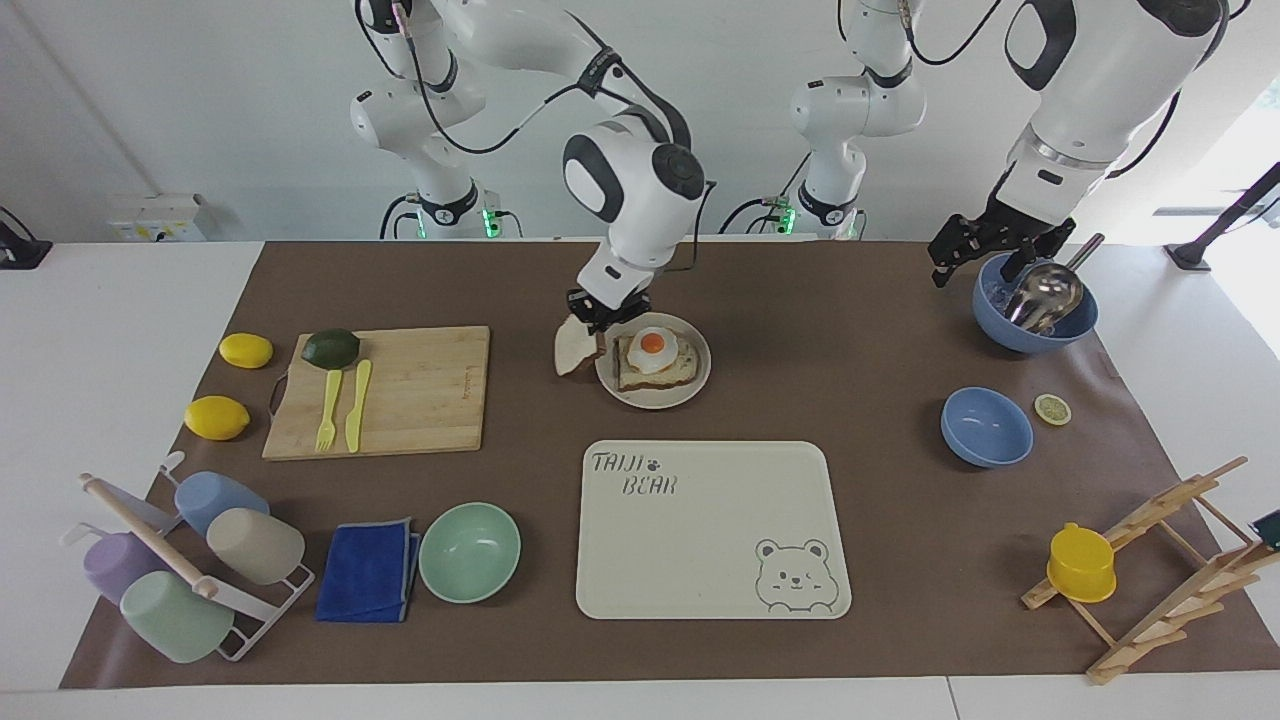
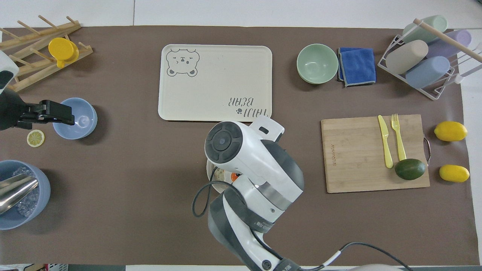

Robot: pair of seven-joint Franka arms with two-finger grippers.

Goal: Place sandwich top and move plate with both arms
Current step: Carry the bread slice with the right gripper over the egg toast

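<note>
One sandwich top (image 1: 574,348) hangs clamped in the right gripper (image 1: 598,312) over the rim of the one plate (image 1: 699,383) (egg toast (image 1: 654,359) on it), brown mat (image 1: 800,300) beneath; the left gripper (image 1: 985,243), fingers unreadable, waits over one of two blue bowls (image 1: 1035,318).

I see a white table (image 1: 120,330) with a brown mat (image 1: 820,330) spread over most of its top. A plain white wall (image 1: 200,110) rises along the robots' end of it. A small white box (image 1: 155,217) sits low on that wall, toward the right arm's end. Bright daylight (image 1: 1245,150) washes in at the left arm's end, where a dark stand (image 1: 1215,232) leans.
</note>
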